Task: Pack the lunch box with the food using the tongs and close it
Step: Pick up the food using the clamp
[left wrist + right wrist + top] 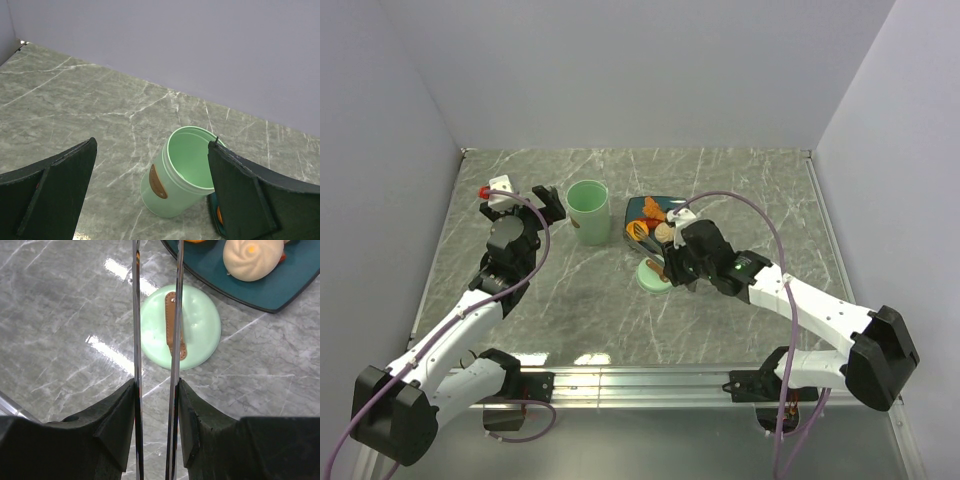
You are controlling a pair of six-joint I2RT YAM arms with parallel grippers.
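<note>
One lunch box [587, 211], one lid [180, 327], one plate [642, 208], one tongs [155, 315], perhaps four food pieces [652, 221].

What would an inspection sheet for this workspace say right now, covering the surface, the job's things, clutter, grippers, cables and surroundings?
Surface: grey marbled table, some glare near the front edge.
Lunch box: upright, open, nothing visible inside; brown label on its side.
Lid: off, flat on the table, strap handle up, beside the plate.
Plate: dark teal, holds the food; a beige bun is clear, other pieces partly hidden.
Tongs: held in the right gripper, arms pointing over the lid.
Clutter: nothing seen.
Left gripper: open, empty, facing the lunch box.
Right gripper: shut on the tongs.
Cables: purple cable loops along each arm, clear of the items.
Surroundings: plain pale walls on three sides.
</note>
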